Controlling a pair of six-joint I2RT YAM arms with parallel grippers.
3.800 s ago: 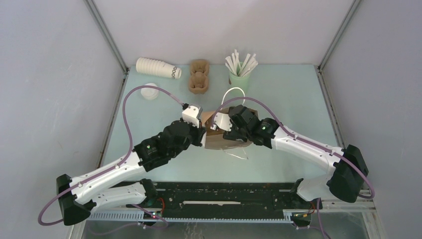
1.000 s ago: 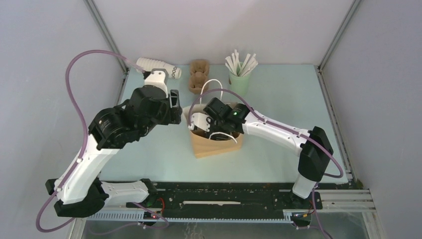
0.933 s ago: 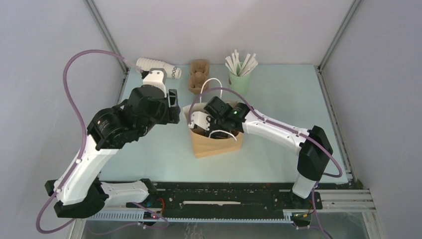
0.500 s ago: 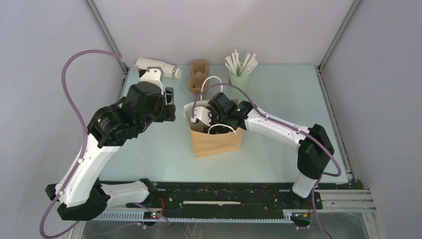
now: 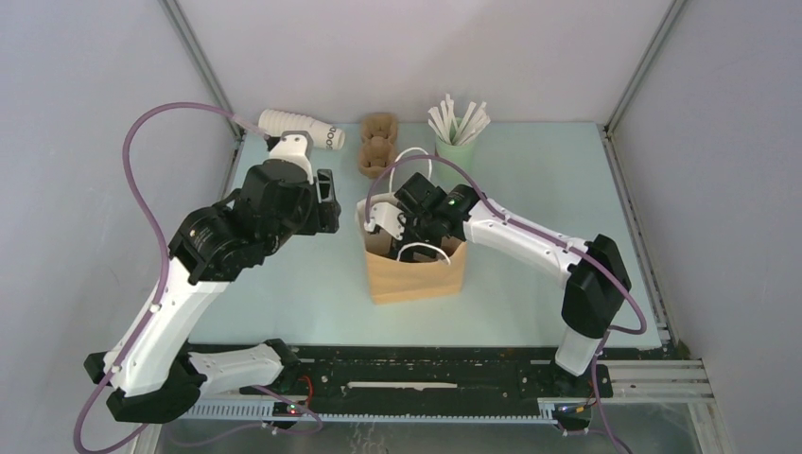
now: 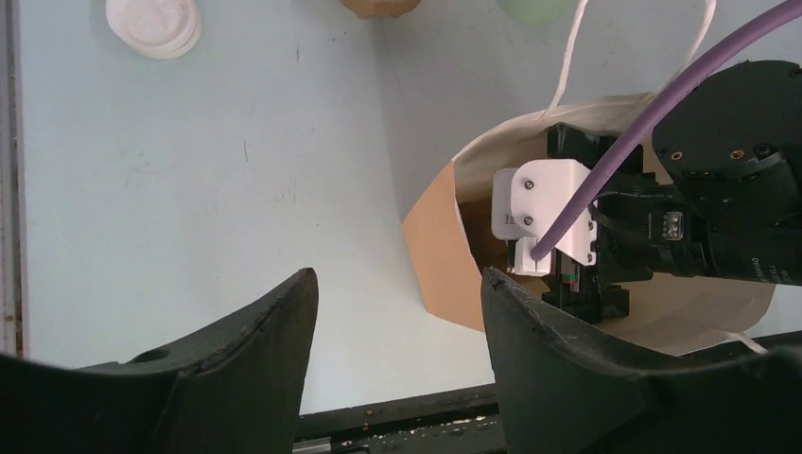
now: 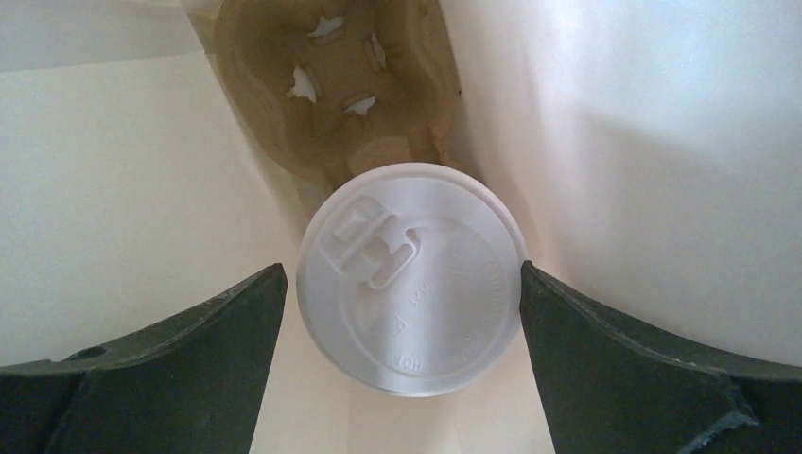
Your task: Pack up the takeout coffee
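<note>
Pale green counter (image 5: 549, 189) carries an upright brown paper bag (image 5: 416, 276). Left gripper (image 6: 397, 284) hangs released and empty over the counter just left of the bag. Right gripper (image 7: 402, 270) is inside the bag's mouth, released, its fingers flanking the takeout coffee (image 7: 416, 312), which stands at the bag's bottom in one end of a cardboard carrier (image 7: 331, 85), showing only its white lid (image 7: 378, 248)

Takeout coffee (image 7: 409, 312): I see only its white round lid (image 7: 409, 279), face-up and level, with a sip tab and embossed lettering. The cup body is hidden beneath. It stands inside the paper bag (image 7: 113, 189), over one end of the brown pulp carrier (image 7: 331, 95).
</note>
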